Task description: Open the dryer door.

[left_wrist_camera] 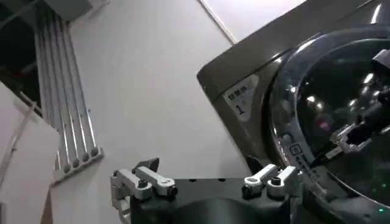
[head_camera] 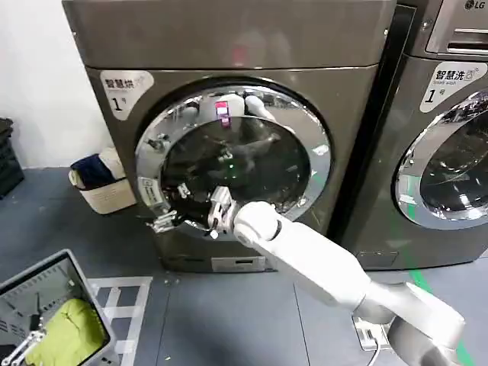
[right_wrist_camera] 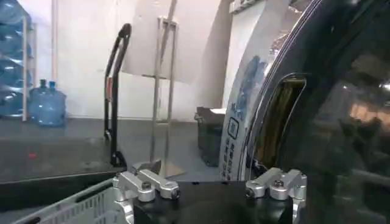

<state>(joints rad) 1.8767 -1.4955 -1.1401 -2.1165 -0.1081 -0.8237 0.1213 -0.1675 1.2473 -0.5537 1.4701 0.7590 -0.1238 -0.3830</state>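
Observation:
The dryer door (head_camera: 244,160), a round porthole with a wide chrome rim and dark glass, fronts the grey-bronze machine marked "1". My right arm reaches across to the door's left rim, where my right gripper (head_camera: 171,210) stands open against the rim's edge. In the right wrist view the right gripper (right_wrist_camera: 204,173) has its fingers spread wide, and the dryer door (right_wrist_camera: 341,91) sits close beside them with a narrow yellowish slot at its edge. My left gripper (left_wrist_camera: 204,170) is open and holds nothing. It hangs low to the left, looking up at the dryer door (left_wrist_camera: 341,91).
A second chrome-ringed machine with an LG logo (head_camera: 450,152) stands to the right. A cream basket of dark laundry (head_camera: 99,183) sits left of the dryer. A grey crate holding a yellow-green cloth (head_camera: 65,328) is at the near left. Water bottles (right_wrist_camera: 42,100) and a hand truck (right_wrist_camera: 116,91) stand farther off.

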